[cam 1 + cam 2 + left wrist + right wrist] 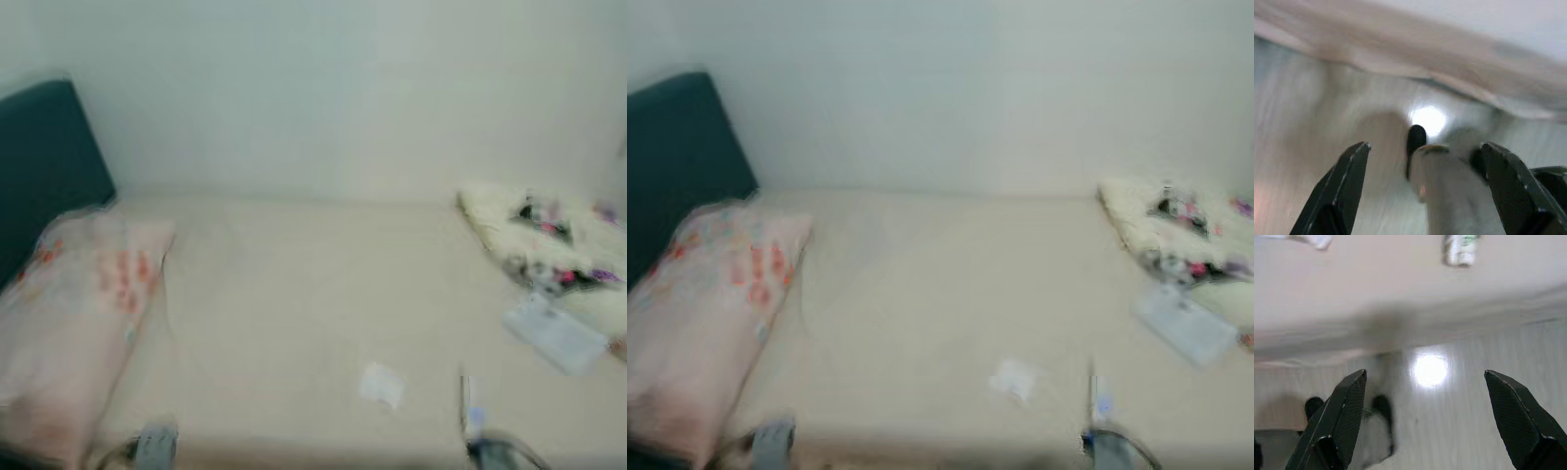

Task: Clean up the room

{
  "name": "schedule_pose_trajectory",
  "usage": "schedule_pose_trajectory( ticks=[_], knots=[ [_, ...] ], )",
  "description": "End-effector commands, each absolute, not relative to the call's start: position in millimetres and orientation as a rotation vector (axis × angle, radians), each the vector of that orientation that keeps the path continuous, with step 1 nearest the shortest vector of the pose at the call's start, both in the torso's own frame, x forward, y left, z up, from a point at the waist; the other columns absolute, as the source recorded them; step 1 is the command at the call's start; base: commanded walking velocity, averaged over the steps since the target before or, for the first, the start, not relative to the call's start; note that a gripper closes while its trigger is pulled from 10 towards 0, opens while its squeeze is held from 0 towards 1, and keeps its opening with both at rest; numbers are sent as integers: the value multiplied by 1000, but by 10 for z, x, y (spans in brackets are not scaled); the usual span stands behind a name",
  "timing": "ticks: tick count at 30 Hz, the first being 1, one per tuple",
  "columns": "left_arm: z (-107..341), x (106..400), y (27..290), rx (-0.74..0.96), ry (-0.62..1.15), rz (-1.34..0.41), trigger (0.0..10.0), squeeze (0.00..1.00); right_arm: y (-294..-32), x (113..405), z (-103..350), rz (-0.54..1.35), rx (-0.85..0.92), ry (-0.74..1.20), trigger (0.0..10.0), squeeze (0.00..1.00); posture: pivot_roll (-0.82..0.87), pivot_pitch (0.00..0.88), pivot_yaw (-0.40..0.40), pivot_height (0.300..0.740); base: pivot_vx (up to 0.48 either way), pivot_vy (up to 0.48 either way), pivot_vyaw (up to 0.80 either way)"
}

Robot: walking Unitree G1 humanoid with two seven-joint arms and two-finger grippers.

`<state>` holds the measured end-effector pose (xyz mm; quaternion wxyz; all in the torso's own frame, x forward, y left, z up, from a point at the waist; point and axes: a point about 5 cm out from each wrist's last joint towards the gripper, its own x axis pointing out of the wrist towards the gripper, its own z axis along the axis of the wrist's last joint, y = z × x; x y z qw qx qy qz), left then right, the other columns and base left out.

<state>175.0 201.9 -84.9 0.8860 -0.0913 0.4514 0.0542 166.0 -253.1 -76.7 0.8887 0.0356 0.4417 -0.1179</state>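
On the cream bed (294,294) lay a small crumpled white scrap (381,384) near the front edge, blurred. A pink floral pillow (78,294) rested at the dark headboard (44,157); a patterned blanket (549,235) and a flat white packet (554,336) sat opposite. Both the left gripper (1422,161) and right gripper (1425,391) hung spread apart above the glossy floor (1459,421).

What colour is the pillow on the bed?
Pale pink with red-orange floral blotches; the pillow shows best in the right eye view.

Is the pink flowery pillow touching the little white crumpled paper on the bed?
Apart. The left eye view shows bare cream sheet between the pink flowery pillow and the little white crumpled paper.
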Motion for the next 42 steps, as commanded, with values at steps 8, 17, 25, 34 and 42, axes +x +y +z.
schedule_pose_trajectory(
  ticks=[8, 17, 25, 34, 42],
  knots=[
    [-847, 1759, 2008, -188, 941, 101, 10000, 0, -2530, 1776, -712, -255, 69, 877, 10000, 0, 39, 0, 4, 740, 0, -480, 0],
    [-838, 1784, 1992, -202, 934, 100, 10000, 0, -2528, 1918, -642, -293, 53, 842, 10000, 0, 38, 0, 6, 740, 0, -427, 0],
    [-748, 1962, 1987, -223, 866, 113, 10000, 0, -2481, 2187, -483, -214, 85, 739, 10000, 0, 37, 0, 6, 705, 0, 0, 0],
    [-473, 2425, 1853, -243, 703, 57, 10000, 0, -2344, 2615, -175, -40, 109, 583, 10000, 0, 30, 0, 2, 675, 0, 0, 0],
    [-364, 2583, 1763, -248, 644, 29, 10000, 0, -2250, 2785, -15, 72, 114, 507, 10000, 0, 24, 0, 1, 640, 0, 0, 0]
  ],
)
